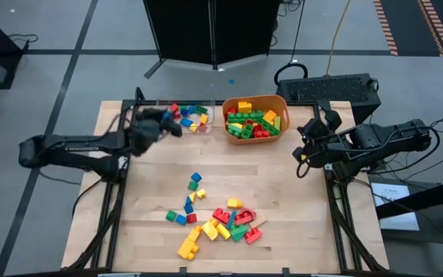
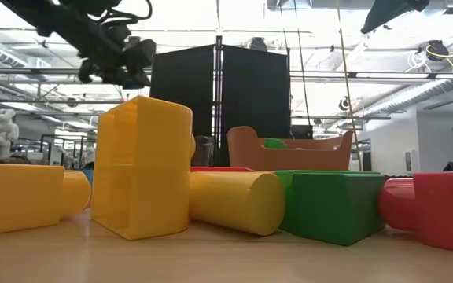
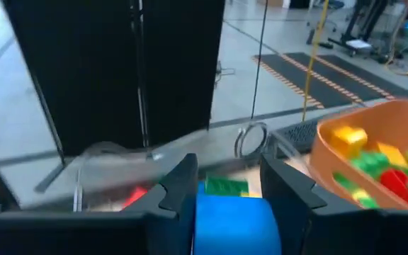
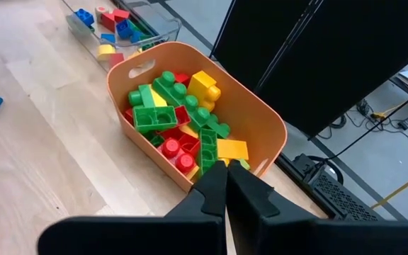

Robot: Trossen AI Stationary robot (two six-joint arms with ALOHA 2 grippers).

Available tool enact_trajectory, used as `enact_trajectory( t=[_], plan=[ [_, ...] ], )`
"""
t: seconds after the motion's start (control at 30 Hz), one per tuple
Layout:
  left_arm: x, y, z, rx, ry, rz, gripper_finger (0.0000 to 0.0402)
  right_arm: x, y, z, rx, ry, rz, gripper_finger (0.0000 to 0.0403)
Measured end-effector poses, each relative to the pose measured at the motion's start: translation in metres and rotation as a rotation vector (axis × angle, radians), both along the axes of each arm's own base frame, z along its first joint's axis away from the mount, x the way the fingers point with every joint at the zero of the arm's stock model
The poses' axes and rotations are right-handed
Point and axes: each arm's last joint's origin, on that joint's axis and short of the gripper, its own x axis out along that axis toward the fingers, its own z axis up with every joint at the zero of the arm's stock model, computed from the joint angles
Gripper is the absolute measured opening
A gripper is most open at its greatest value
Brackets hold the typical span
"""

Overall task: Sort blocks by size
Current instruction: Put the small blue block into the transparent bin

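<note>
Blue block [image 3: 231, 225] sits clamped between left gripper [image 3: 227, 185] fingers above clear tray [image 1: 162, 105].

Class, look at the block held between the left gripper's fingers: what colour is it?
Blue. The block sits in the left gripper, clearest in the left wrist view.

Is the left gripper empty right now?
No, the left gripper is closed on a blue block held between its fingers, near the clear tray.

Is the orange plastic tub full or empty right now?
Nearly full: the orange plastic tub holds a heap of green, red and yellow toy blocks reaching its rim.
</note>
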Motion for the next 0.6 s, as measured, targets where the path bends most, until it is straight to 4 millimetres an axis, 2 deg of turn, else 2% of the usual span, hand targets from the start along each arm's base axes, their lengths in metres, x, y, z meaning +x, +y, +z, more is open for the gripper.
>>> enact_trajectory(
  t=[0.13,0.3,0.47,0.6],
  plan=[
    [-0.004,0.03,0.002,0.005,0.071,-0.07,0.0122,0.001,0.0,0.001,-0.007,-0.014,-0.008,0.0004],
    [-0.01,0.063,-0.013,-0.046,0.169,-0.091,0.0122,0.001,0.0,0.001,-0.003,-0.019,-0.011,0.0004],
    [-0.01,0.086,-0.029,-0.079,0.257,-0.152,0.0123,0.001,0.0,0.001,-0.003,-0.02,-0.011,0.0004],
    [-0.007,0.098,-0.033,-0.044,0.231,-0.153,0.0176,0.001,0.0,0.001,-0.002,-0.022,-0.011,0.0004]
  ],
)
